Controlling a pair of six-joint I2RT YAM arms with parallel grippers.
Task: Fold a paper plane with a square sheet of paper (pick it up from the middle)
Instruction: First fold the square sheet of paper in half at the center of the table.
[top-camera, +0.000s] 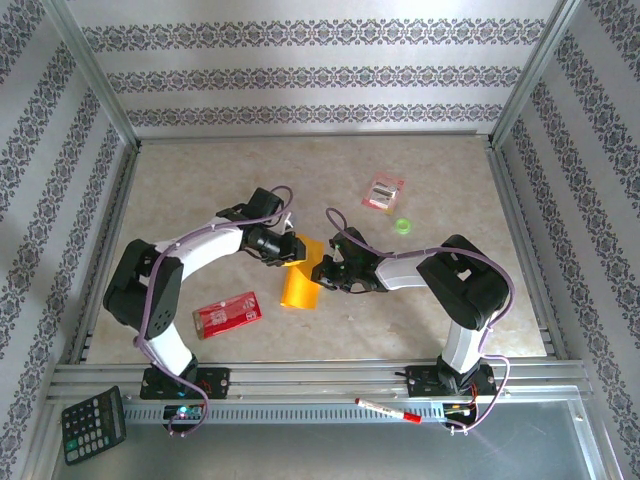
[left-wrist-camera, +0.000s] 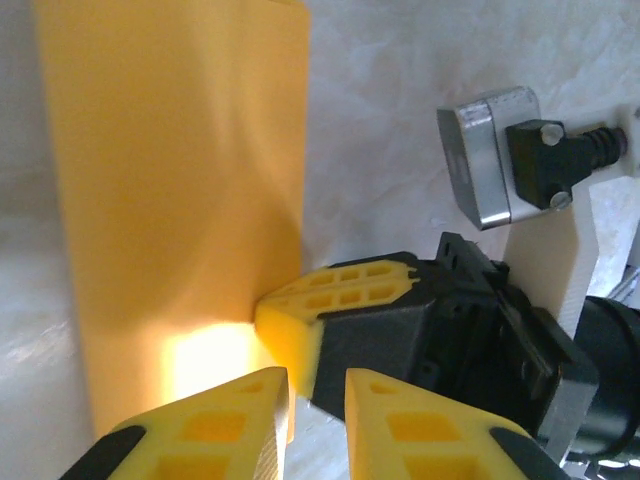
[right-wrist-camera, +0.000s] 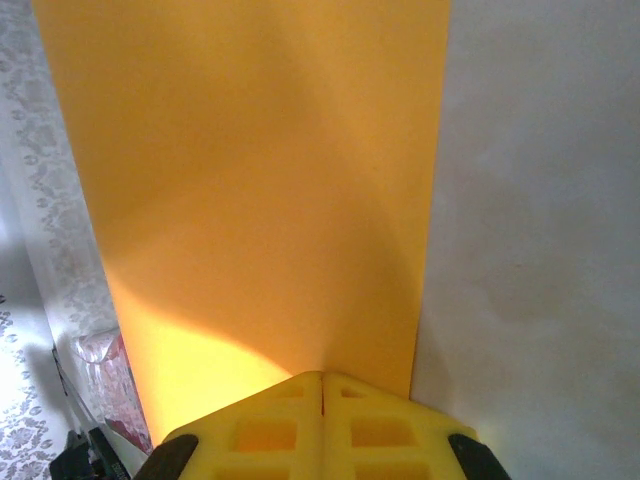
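Paper (right-wrist-camera: 250, 180) pressed under right claw (right-wrist-camera: 322, 378); seemingly folded.

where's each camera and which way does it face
top external: above and behind the bases, facing down at the table; both arms show, left end effector and right end effector at the orange paper
left wrist: on the left arm, facing along its yellow fingers at the paper and the right end effector
right wrist: on the right arm, facing along its shut fingers up the paper
shared: all see the paper

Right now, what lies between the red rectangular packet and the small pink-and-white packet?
The thin orange-yellow paper sheet, plus left pincer and right pincer, seen in the top view.
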